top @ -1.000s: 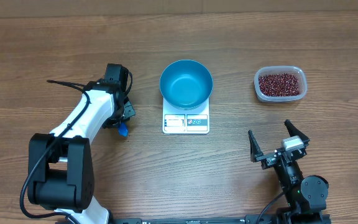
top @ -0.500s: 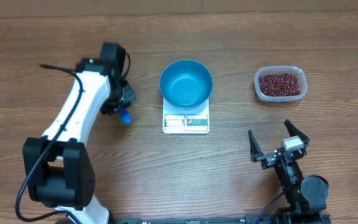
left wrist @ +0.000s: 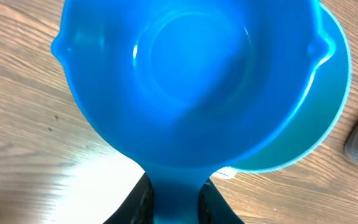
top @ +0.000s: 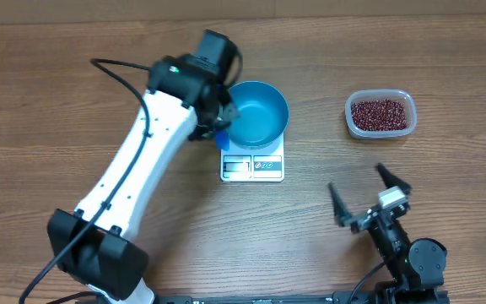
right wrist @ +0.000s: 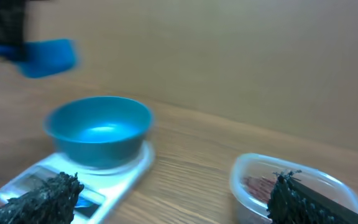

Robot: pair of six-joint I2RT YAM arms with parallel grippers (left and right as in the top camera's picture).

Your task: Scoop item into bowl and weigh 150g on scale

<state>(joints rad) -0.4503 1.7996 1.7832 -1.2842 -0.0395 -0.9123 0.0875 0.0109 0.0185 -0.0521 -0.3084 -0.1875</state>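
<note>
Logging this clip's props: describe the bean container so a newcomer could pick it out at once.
On the wooden table, look right of the white scale carrying the blue bowl. Standing apart there is a clear rounded tub; it alone is see-through and holds dark red-brown beans.

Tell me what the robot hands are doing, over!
Left hand shut on blue scoop, empty, beside bowl. Right hand open, empty. Bowl empty on scale; beans in tub. Nothing blocking.

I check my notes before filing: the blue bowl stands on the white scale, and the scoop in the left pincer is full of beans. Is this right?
Not quite. The left wrist view shows the scoop in the left pincer empty; the blue bowl does stand on the white scale.
</note>
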